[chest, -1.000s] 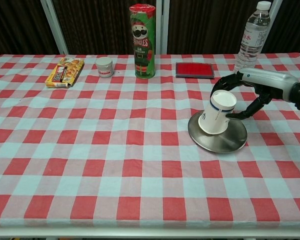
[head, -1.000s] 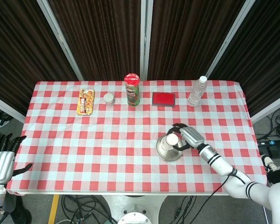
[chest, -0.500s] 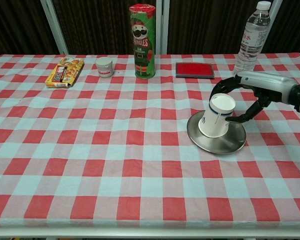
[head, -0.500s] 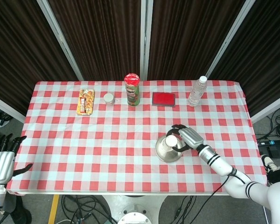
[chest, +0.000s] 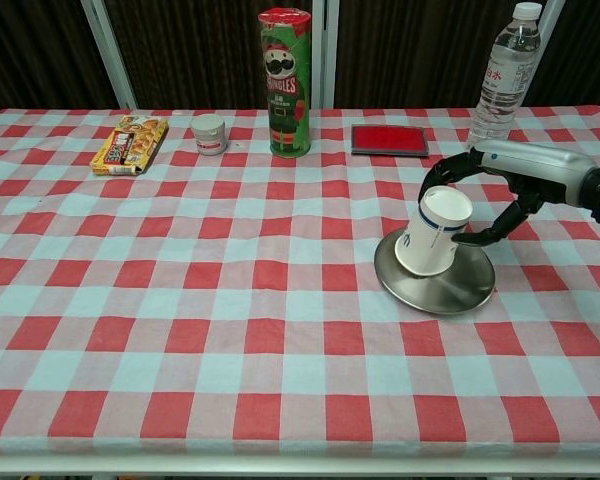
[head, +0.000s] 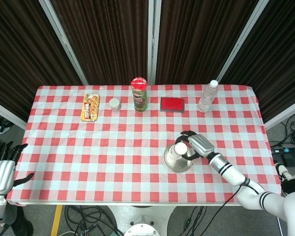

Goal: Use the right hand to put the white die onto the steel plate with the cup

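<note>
White die out of sight; right hand (chest: 515,172) fingers (chest: 446,172) arched around tilted cup (chest: 435,232) on steel plate (chest: 450,292), hold unclear.

Bright even light, sharp focus, soft shadows, dark backdrop.

Taking the steel plate (chest: 435,287) as landmark: it lies on the bench (chest: 180,330) toward the right, and the cup (chest: 434,231) stands tilted on it. The right robot hand (chest: 500,190) arches just behind and right of the plate. Far behind it runs a row: snack box (chest: 129,143) leftmost, then small jar (chest: 209,134), chip can (chest: 285,82), flat case (chest: 389,139), and water bottle (chest: 502,73) behind-right.
</note>
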You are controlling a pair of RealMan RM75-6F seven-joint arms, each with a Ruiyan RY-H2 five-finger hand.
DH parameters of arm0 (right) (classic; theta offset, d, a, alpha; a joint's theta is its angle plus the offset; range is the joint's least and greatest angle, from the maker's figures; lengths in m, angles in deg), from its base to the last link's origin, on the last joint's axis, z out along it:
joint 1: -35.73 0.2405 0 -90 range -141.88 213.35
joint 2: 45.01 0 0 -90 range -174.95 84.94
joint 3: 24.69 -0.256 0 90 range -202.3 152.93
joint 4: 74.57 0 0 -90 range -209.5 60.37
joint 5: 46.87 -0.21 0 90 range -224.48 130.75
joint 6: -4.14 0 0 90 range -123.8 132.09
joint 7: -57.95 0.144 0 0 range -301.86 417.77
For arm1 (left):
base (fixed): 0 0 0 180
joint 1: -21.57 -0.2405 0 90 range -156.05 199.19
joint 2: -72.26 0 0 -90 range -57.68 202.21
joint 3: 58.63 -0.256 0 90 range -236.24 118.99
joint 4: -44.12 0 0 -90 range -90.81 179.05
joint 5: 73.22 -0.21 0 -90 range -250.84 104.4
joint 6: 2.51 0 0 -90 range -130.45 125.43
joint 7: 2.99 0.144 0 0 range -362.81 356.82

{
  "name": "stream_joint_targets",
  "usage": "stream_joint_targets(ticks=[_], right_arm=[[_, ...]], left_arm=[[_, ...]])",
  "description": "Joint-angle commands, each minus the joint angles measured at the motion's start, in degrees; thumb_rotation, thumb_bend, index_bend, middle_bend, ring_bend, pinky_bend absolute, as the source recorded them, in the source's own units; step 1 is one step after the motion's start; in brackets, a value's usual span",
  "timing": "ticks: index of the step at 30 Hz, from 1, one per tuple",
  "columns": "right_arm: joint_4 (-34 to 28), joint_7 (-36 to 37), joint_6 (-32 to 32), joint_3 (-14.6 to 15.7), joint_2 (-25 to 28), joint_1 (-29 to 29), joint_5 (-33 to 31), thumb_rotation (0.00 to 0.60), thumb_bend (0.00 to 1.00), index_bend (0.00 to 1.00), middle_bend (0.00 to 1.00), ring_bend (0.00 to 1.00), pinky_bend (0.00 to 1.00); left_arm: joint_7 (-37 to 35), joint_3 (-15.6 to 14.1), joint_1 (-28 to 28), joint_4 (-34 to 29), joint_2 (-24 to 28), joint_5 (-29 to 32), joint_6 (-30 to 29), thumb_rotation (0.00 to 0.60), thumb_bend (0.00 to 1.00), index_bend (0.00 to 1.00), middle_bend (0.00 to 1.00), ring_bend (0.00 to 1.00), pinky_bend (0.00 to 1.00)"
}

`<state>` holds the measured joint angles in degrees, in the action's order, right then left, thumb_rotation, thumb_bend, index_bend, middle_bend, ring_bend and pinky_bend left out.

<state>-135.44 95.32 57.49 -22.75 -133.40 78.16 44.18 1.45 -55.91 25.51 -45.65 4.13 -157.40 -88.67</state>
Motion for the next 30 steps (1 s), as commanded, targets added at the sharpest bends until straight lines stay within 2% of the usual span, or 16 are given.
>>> stream_joint_targets(ticks=[1,3,5,11,16,19,23,24,27,30], right_arm=[[-3.1,3.3,1.0,2.5,1.6,0.5,3.6,0.600,0.31,0.37,0.33,0.11,0.12],[-4.0,5.4,2.0,3.4,2.7,0.4,4.9,0.600,0.31,0.37,0.33,0.11,0.12],[-3.7,6.2,3.2,2.9,3.2,-0.2,4.2,0.600,0.31,0.37,0.33,0.11,0.12],[-0.7,5.1,4.3,-2.3,2.8,-2.0,-2.9,0.600,0.31,0.37,0.33,0.11,0.12],[4.6,1.6,-0.5,-5.8,0.4,-1.2,-8.8,0.600,0.31,0.34,0.32,0.11,0.12],[7.6,-1.4,-4.2,-6.8,-1.6,-0.1,-11.0,0.600,0.31,0.26,0.28,0.09,0.12],[8.0,-4.5,-9.2,-6.8,-2.1,0.8,-12.8,0.600,0.28,0.05,0.18,0.01,0.07],[7.4,-5.3,-9.7,-6.8,-1.8,0.8,-13.1,0.600,0.28,0.02,0.17,0.00,0.06],[4.6,-6.6,-7.9,-7.0,-0.3,-0.4,-12.9,0.600,0.27,0.00,0.08,0.00,0.02],[0.3,-8.3,-1.6,-6.9,2.6,-3.1,-11.4,0.600,0.28,0.00,0.05,0.00,0.02]], left_arm=[[0.0,0.0,0.0,0.0,0.0,0.0,0.0,0.600,0.00,0.15,0.19,0.05,0.04],[-0.1,0.0,0.1,0.0,0.0,0.0,0.1,0.600,0.00,0.15,0.19,0.05,0.04],[-0.2,0.1,0.1,0.2,0.0,-0.2,0.1,0.600,0.00,0.15,0.19,0.05,0.04],[-0.8,0.1,0.2,0.6,-0.2,-0.6,-0.3,0.600,0.00,0.15,0.19,0.05,0.04],[-1.0,0.1,0.1,0.8,-0.3,-0.7,-0.4,0.600,0.00,0.15,0.19,0.05,0.04],[-1.0,0.1,0.0,0.8,-0.3,-0.9,-0.8,0.600,0.00,0.15,0.19,0.05,0.04],[-1.0,0.0,-0.1,0.8,-0.4,-1.0,-0.8,0.600,0.00,0.15,0.19,0.05,0.04],[-1.0,-0.1,-0.1,0.8,-0.4,-1.0,-0.8,0.600,0.00,0.15,0.19,0.05,0.04],[-1.0,-0.2,-0.2,0.8,-0.3,-1.2,-0.9,0.600,0.00,0.15,0.19,0.05,0.04],[-1.1,-0.2,-0.3,0.7,-0.2,-1.4,-1.2,0.600,0.00,0.15,0.19,0.05,0.04]])
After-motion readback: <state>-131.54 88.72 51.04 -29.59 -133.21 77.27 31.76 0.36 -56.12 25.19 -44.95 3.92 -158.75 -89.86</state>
